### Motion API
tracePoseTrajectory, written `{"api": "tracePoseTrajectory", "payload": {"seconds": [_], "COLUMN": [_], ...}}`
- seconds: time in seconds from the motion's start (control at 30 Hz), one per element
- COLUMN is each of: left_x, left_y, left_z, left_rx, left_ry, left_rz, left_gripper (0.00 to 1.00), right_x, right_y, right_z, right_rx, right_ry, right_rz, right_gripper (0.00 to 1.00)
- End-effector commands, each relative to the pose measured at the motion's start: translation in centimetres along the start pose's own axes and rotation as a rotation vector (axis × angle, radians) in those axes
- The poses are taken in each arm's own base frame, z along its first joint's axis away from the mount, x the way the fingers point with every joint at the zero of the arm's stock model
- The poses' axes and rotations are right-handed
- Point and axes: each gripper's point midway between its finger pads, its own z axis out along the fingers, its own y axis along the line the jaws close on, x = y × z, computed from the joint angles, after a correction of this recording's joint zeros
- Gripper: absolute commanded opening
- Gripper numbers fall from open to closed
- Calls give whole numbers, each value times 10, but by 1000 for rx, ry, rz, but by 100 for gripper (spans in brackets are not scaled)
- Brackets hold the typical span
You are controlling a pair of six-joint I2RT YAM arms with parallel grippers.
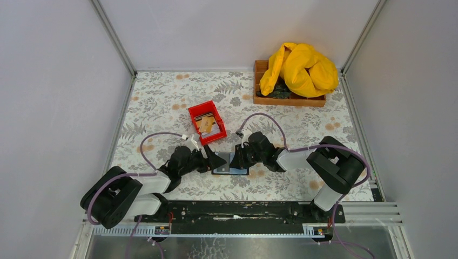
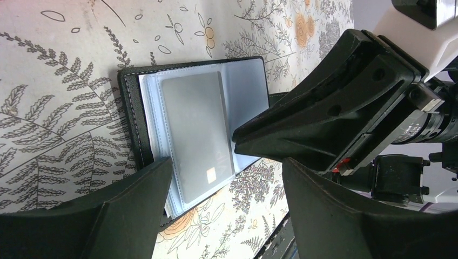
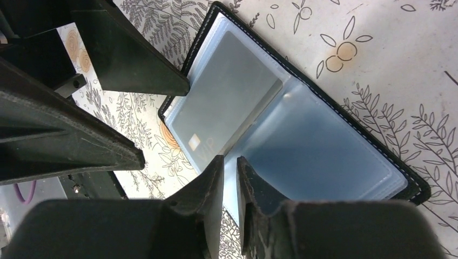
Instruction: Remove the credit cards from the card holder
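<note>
The black card holder point(image 1: 230, 165) lies open on the floral mat between my two grippers. Its clear grey-blue sleeves show in the left wrist view point(image 2: 246, 89) and the right wrist view point(image 3: 324, 145). One grey credit card point(image 2: 197, 135) with a small gold chip sits inside a sleeve; it also shows in the right wrist view point(image 3: 227, 102). My left gripper point(image 2: 227, 162) is open and empty, its fingers astride the holder's near edge. My right gripper point(image 3: 230, 159) is nearly closed, its tips slightly apart over the sleeve near the holder's middle.
A small red bin point(image 1: 215, 114) behind the holder holds tan and grey cards point(image 1: 204, 124). A brown wooden tray point(image 1: 289, 100) at the back right carries a yellow cloth point(image 1: 300, 67). White walls enclose the mat on three sides.
</note>
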Motion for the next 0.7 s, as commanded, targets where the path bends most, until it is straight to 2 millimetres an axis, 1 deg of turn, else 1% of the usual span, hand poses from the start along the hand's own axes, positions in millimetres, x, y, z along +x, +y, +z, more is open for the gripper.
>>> {"api": "tracePoseTrajectory", "payload": {"seconds": [0.0,0.03,0.07,0.13,0.3,0.4,0.57,0.67], "left_x": [22,22,23,24,26,27,23,17], "left_y": [31,30,30,29,31,31,21,15], "left_z": [-5,-5,-5,-6,-6,-6,-7,-8], "left_rx": [-106,-102,-99,-94,-93,-89,-52,-45], "left_ry": [71,71,72,75,80,85,75,60], "left_rz": [-33,-32,-34,-35,-33,-35,-29,-11], "left_gripper": [83,83,83,83,83,83,83,83], "right_x": [-12,-14,-10,-10,-19,-20,-15,-13], "right_y": [13,16,14,14,20,19,5,-7], "right_z": [-2,-2,1,5,6,5,2,1], "right_rx": [-62,-74,-73,-80,-111,-107,-51,7], "right_ry": [-36,-40,-28,-21,-49,-53,-50,-47], "right_rz": [-1,-2,7,12,10,9,28,33], "right_gripper": [23,24,25,27,25,23,17,9]}}
